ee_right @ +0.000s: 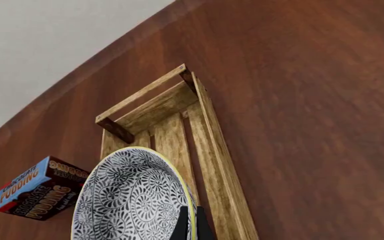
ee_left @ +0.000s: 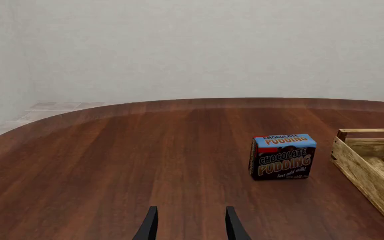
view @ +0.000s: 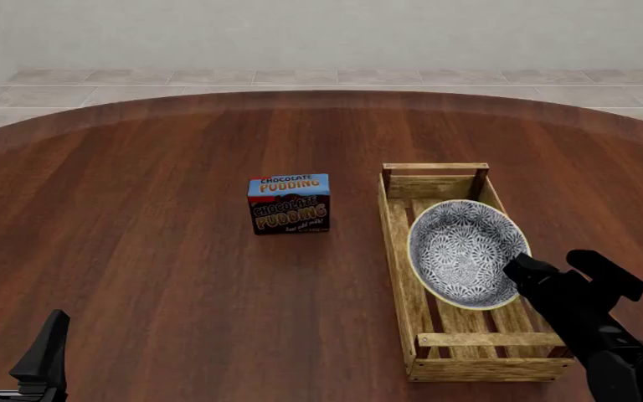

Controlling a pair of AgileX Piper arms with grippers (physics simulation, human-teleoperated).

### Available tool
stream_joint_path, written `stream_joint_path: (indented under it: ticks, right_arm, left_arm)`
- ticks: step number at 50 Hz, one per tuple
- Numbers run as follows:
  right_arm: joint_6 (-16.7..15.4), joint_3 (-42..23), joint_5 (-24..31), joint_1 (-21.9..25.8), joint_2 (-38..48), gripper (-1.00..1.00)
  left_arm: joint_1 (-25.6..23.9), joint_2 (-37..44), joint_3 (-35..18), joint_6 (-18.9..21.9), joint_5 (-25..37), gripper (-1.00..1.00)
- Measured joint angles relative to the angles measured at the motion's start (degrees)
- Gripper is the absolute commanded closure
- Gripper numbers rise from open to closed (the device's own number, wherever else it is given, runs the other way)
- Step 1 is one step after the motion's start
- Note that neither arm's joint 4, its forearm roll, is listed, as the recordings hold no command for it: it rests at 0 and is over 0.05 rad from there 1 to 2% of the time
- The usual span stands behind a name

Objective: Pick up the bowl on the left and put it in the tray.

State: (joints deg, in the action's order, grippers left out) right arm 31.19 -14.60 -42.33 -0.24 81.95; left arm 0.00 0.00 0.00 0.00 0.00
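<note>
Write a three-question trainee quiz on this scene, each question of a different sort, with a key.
1. True or false: the bowl lies flat on the floor of the tray.
2. Multiple choice: the right gripper is A) open above the table, B) shut on the bowl's rim, C) holding the pudding box.
3. Fill in: the left gripper is ___ and holds nothing.

Key
1. False: the bowl is tilted over the tray, its patterned inside facing the front camera.
2. B: in the right wrist view the fingers pinch the rim.
3. Open.
</note>
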Motion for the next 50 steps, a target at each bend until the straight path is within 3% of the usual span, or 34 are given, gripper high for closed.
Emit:
stream_joint_path:
  ticks: [50]
  right_arm:
    - [-1.29,-0.23,-2.37,0.16,3.12,1.00]
  left_arm:
    - [0.00,0.00,0.00,0.00,0.00,-1.00]
